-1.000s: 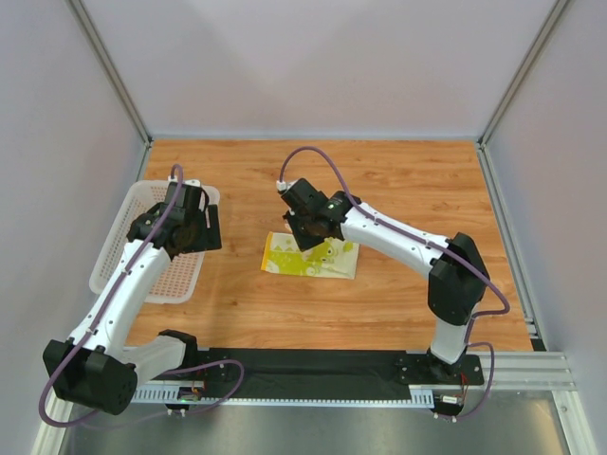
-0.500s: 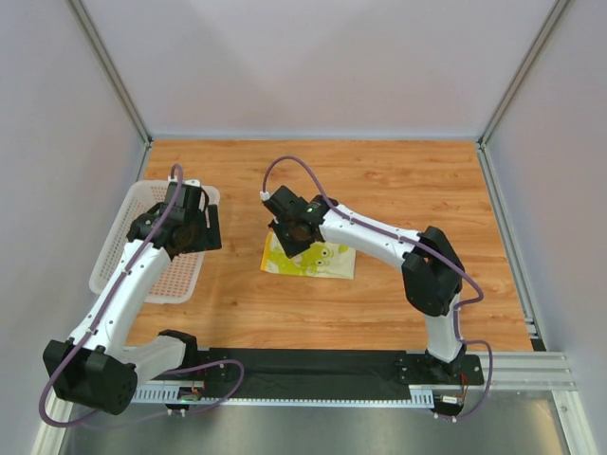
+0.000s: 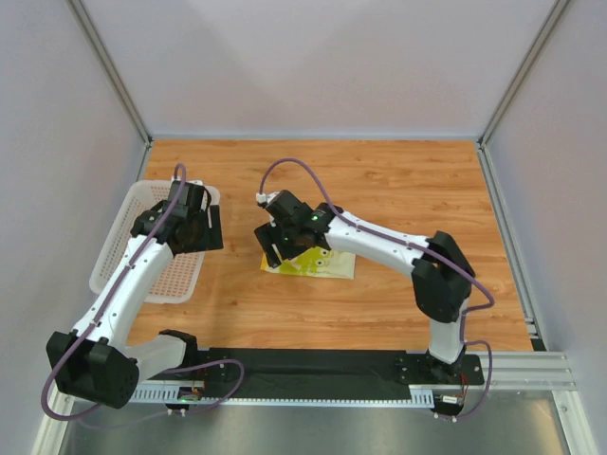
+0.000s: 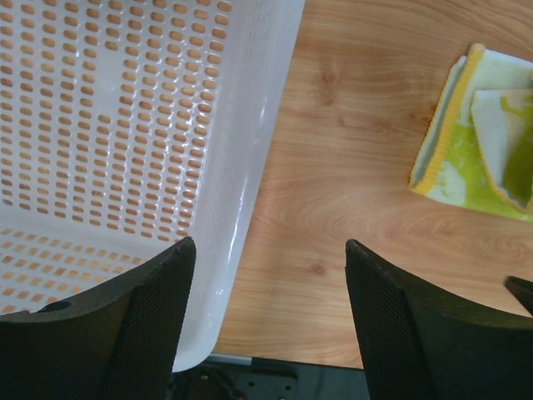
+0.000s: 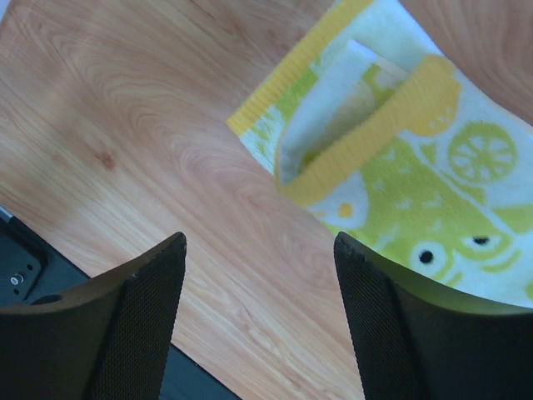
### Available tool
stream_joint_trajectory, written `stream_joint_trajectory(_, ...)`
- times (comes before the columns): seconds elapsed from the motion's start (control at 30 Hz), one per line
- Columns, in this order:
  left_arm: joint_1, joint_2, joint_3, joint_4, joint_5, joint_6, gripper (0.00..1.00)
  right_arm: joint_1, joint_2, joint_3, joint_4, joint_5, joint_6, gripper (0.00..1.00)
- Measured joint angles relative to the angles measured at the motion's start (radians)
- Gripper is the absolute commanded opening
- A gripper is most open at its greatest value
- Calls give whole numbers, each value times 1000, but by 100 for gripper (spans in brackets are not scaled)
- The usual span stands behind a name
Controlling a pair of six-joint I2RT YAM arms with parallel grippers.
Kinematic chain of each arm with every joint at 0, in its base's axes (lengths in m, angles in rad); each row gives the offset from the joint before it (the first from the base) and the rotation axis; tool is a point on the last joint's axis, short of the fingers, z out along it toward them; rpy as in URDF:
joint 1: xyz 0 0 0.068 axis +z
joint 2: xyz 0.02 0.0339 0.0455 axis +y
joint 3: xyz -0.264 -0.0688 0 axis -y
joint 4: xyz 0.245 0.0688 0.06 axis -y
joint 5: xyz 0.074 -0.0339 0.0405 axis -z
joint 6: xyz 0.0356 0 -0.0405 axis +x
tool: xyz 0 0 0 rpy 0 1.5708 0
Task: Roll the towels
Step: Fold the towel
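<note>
Now the wide-open, empty right tool (image 3: 272, 248) hangs over the yellow-and-lime cloth towel's (image 5: 450, 167) end nearest the counter's (image 3: 398, 190) left edge.

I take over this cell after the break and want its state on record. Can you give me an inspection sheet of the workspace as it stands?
Surface: wooden table; no spills or damage seen.
Job's things: yellow and lime towel lies mid-table, one edge folded over, not rolled. No other towel seen.
Clutter: white perforated basket at the left; nothing seen in the part that shows.
Grippers: left gripper open above the basket's wall, holding nothing; right gripper open above the towel's folded edge, holding nothing.
Cables: purple cable loops along each arm, clear of the towel.
Surroundings: pale walls, metal frame posts; nothing else seen.
</note>
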Motion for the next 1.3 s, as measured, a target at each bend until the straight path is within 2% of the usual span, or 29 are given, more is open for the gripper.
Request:
stream_joint_trajectory(0.13,2,16,0,8,64,-5,78,-54,-230,-213,49,10,42,73)
stream_joint_trajectory(0.23,-13,46,3,39,148,-26,78,-188,-431,-391,97,-18,96,73)
stream_joint_trajectory(0.33,-59,115,19,88,216,-50,78,-320,-517,-522,120,-36,133,70)
stream_joint_trajectory(0.43,-107,212,38,164,296,-83,78,-401,-499,-615,132,-76,152,63)
stream_joint_trajectory(0.67,-139,441,45,368,482,-165,80,-441,-403,-695,158,-153,169,64)
stream_joint_trajectory(0.97,-147,549,45,504,566,-219,80,-458,-304,-702,253,-189,190,61)
stream_joint_trajectory(1.2,-157,595,34,579,595,-238,70,-459,-285,-703,305,-211,196,59)
stream_joint_trajectory(1.3,-163,602,24,607,605,-246,60,-459,-285,-705,309,-211,196,59)
